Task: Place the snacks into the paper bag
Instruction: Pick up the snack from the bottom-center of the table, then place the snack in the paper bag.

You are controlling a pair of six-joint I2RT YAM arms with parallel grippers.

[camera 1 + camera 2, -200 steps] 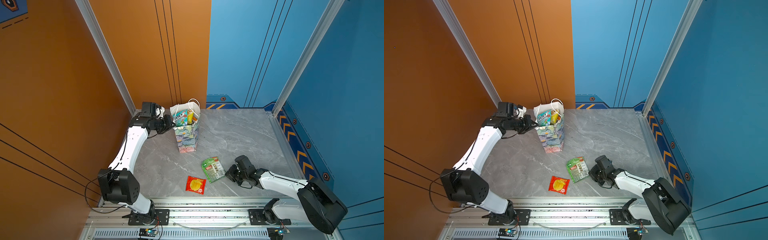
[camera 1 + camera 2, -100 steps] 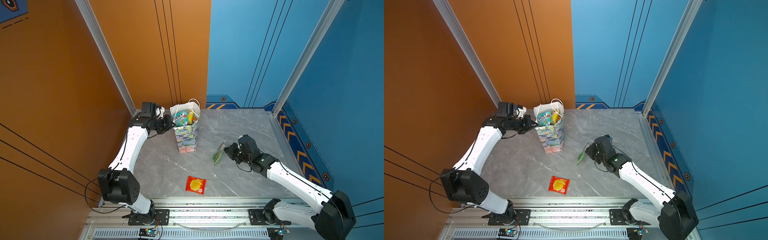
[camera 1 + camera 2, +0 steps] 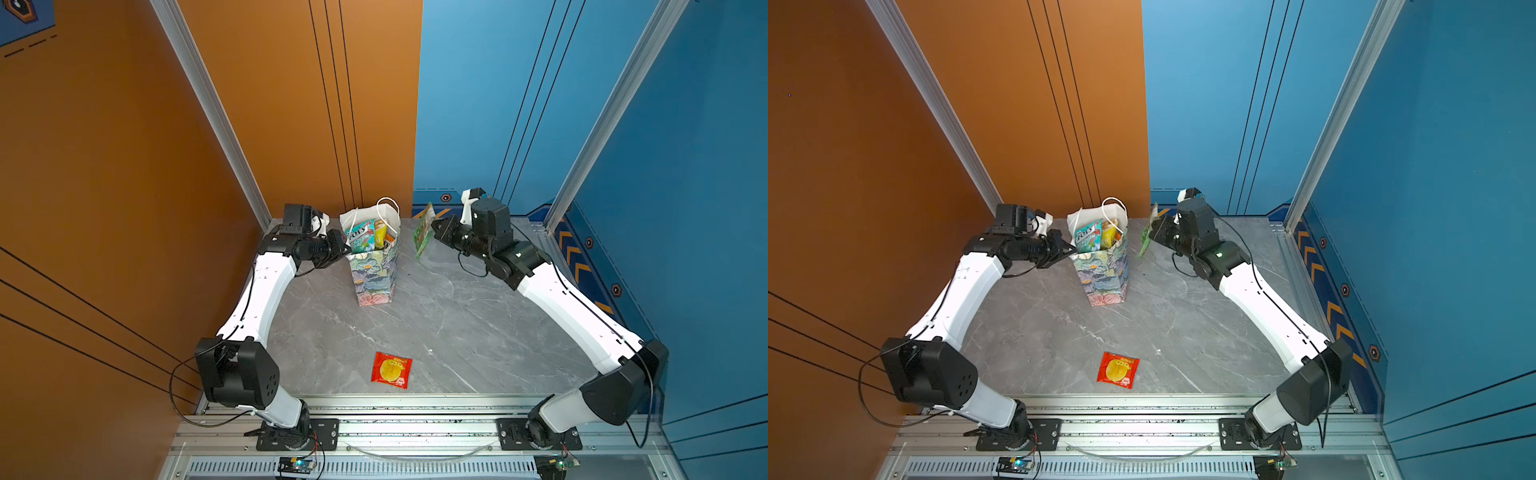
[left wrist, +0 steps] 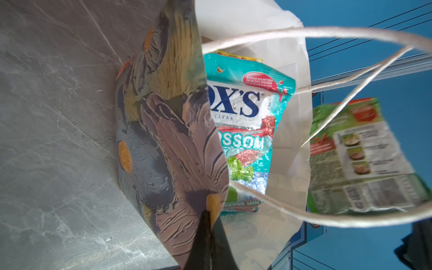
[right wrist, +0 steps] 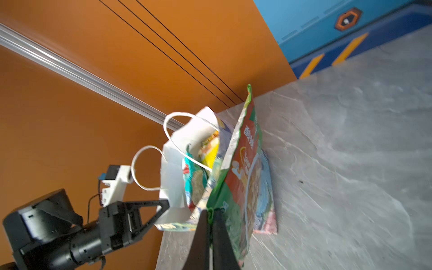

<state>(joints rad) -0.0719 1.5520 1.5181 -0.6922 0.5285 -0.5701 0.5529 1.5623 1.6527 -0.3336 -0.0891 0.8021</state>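
The floral paper bag [image 3: 376, 272] [image 3: 1105, 272] stands upright at the back of the table. My left gripper [image 3: 345, 249] [image 3: 1073, 249] [image 4: 210, 224] is shut on its left rim [image 4: 168, 140]. A teal FOX'S packet [image 3: 360, 237] [image 4: 243, 131] and a yellow pouch [image 3: 380, 237] [image 5: 209, 154] stick out of the bag's mouth. My right gripper [image 3: 432, 228] [image 3: 1152, 230] [image 5: 210, 214] is shut on a green pouch [image 3: 424, 232] [image 3: 1147, 237] [image 4: 364, 159] [image 5: 243, 182]. The pouch hangs on edge in the air just right of the bag's mouth. A red-yellow sachet [image 3: 392, 370] [image 3: 1118, 370] lies flat near the front edge.
The bag's white cord handles [image 3: 388, 208] [image 4: 327, 35] loop up over its mouth. An orange wall [image 3: 291, 124] rises close behind the bag, and a blue wall [image 3: 685, 208] stands on the right. An aluminium rail [image 3: 415, 411] runs along the table's front.
My right arm has lifted the green pouch off the table near the front and carried it up and back to beside the bag's mouth. The left arm and the bag have not moved.
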